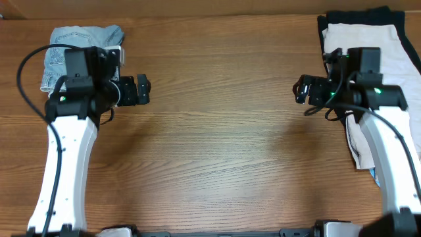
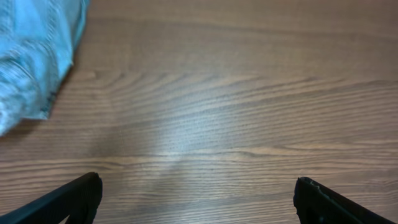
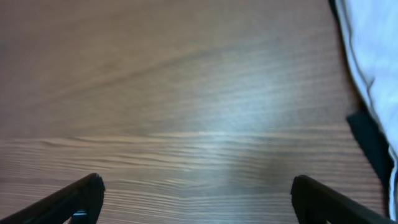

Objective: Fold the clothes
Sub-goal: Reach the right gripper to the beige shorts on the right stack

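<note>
At the far-left corner of the counter [image 1: 217, 151] I see the denim shorts [image 1: 82, 39] bunched up, partly under my left arm. The left gripper [image 1: 145, 91] hangs over bare wood, fingers wide apart. The right gripper [image 1: 298, 90] faces it, fingers likewise spread. The cream shorts [image 1: 368, 38] lie on the black garment [image 1: 358, 16] at the far-right corner, with their long axis along the right edge.

One denim shorts [image 1: 72, 36], one cream shorts [image 1: 395, 49], perhaps one black garment [image 1: 355, 16].
</note>
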Action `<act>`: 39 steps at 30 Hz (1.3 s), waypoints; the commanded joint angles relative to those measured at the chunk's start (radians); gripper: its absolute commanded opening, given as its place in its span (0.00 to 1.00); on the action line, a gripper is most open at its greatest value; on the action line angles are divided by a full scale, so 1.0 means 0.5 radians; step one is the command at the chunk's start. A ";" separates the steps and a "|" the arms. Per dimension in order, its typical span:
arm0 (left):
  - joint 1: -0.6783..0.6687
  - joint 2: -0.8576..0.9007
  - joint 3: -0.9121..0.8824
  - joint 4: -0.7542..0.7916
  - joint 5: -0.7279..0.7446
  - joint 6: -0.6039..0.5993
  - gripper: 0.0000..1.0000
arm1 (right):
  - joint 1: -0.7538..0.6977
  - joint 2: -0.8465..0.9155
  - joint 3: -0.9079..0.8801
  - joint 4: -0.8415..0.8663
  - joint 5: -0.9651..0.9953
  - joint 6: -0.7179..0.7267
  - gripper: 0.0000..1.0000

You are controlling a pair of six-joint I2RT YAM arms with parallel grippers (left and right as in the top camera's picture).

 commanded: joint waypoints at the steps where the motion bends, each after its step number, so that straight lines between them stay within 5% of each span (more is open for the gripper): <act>1: -0.013 0.091 0.031 -0.005 0.046 -0.028 1.00 | -0.083 0.074 0.050 -0.024 0.277 0.154 0.92; 6: -0.014 0.165 0.031 -0.003 0.046 -0.029 0.99 | -0.307 0.089 0.050 -0.146 0.732 0.576 0.92; 13: -0.014 0.169 0.031 0.076 0.046 -0.030 0.92 | -0.562 0.108 -0.037 -0.139 0.582 0.441 0.88; 16: -0.015 0.169 0.031 0.123 0.046 -0.069 0.98 | -0.562 0.151 -0.104 -0.072 0.611 0.349 0.87; 36: -0.016 0.172 0.031 0.090 0.045 -0.323 0.88 | -0.562 0.256 -0.791 0.710 0.732 0.478 0.85; 39: -0.018 0.172 0.031 0.069 0.045 -0.331 0.86 | -0.562 0.256 -0.791 0.713 0.732 0.517 0.78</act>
